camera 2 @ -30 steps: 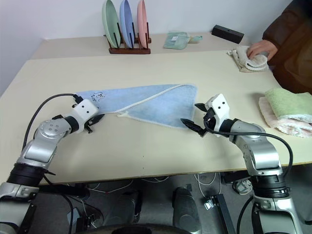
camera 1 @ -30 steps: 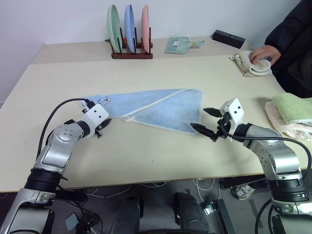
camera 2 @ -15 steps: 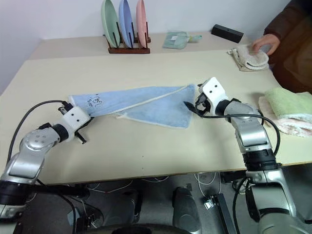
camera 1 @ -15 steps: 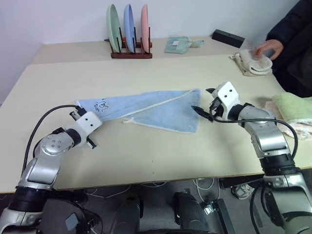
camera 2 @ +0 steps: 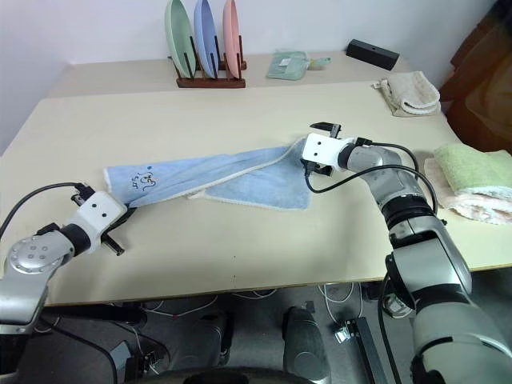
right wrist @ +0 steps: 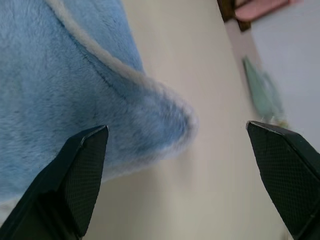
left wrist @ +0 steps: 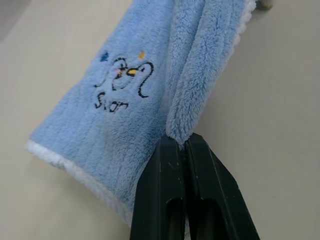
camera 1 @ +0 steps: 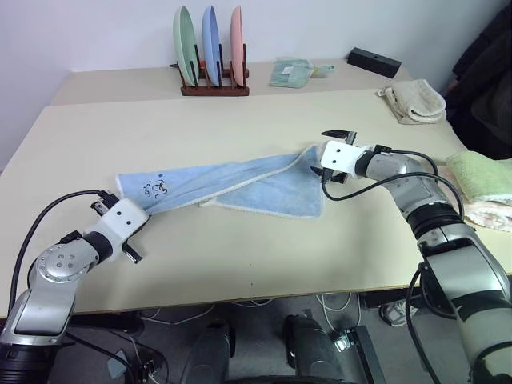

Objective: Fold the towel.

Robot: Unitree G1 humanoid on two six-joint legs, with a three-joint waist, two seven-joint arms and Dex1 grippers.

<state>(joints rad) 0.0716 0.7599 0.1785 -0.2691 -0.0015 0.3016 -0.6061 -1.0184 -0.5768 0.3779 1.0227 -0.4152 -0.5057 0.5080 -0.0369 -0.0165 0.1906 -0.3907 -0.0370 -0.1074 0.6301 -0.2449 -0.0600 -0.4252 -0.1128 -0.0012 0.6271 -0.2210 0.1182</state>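
A: While the light blue terry cloth towel with whitish edge trim (camera 1: 232, 180) lies stretched across the middle of the beige table (camera 1: 240, 248) in the left eye view, where are the grippers?

B: The left gripper (camera 1: 142, 214) sits at the towel's eight o'clock end, its black fingers pressed together on a fold of the cloth. The right gripper (camera 1: 336, 156) is at the towel's three o'clock corner, fingers spread wide.

A: And behind?

B: At twelve o'clock a wooden rack holding green, blue and pink plates (camera 1: 210, 60); at one o'clock a small pale green cloth (camera 1: 292, 74); at two o'clock a bunched cream towel (camera 1: 416, 102).

A: The right eye view?

B: Same layout; a folded green towel (camera 2: 472, 168) lies at three o'clock.

A: Left wrist view?

B: The fingers (left wrist: 170, 200) pinch a rolled towel fold, beside the dark embroidered mark (left wrist: 122, 82).

A: Right wrist view?

B: Both fingertips (right wrist: 80, 175) stand well apart, the towel's trimmed corner between them, resting on the table.
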